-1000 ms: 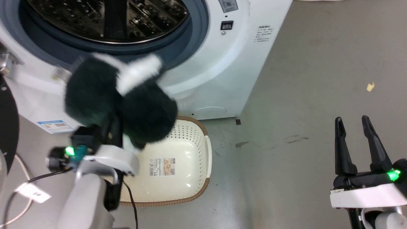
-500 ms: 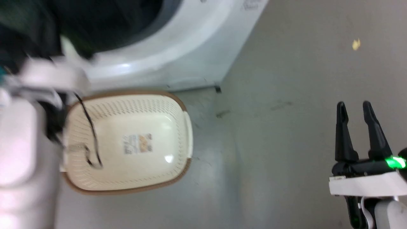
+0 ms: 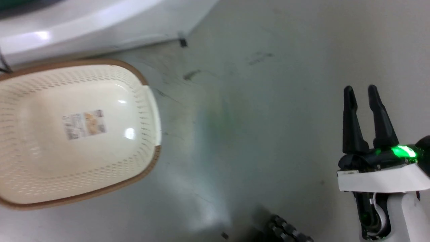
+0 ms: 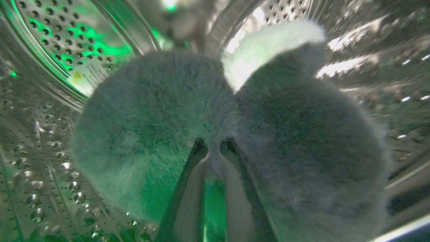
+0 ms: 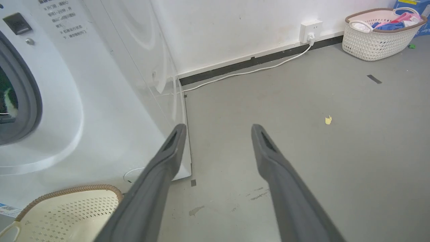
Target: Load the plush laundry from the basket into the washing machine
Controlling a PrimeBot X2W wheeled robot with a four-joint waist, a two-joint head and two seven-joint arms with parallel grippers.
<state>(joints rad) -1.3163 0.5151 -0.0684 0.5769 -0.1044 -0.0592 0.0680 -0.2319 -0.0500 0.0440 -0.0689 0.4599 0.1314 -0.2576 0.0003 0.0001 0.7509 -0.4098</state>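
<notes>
Whereas it hung outside, plush laundry (image 4: 289,134) (gripped) is inside the drum (image 4: 50,50).

Nothing can be read. The basket (image 3: 149,111) label (image 3: 84,124) is blurry. The washing machine (image 5: 111,101) print (image 5: 62,18), up left of the fingers of the right gripper (image 5: 217,129), is too tiny.

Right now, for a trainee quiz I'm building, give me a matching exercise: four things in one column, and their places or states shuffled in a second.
Things
1. plush
2. near basket
3. right gripper
4. far basket

Places or states
A. open, above bare floor
B. holds coloured clothes, by the wall
C. empty, on the floor beside the washer
D. in the drum, pinched in the left gripper

Pairs: 1-D, 2-C, 3-A, 4-B
</notes>
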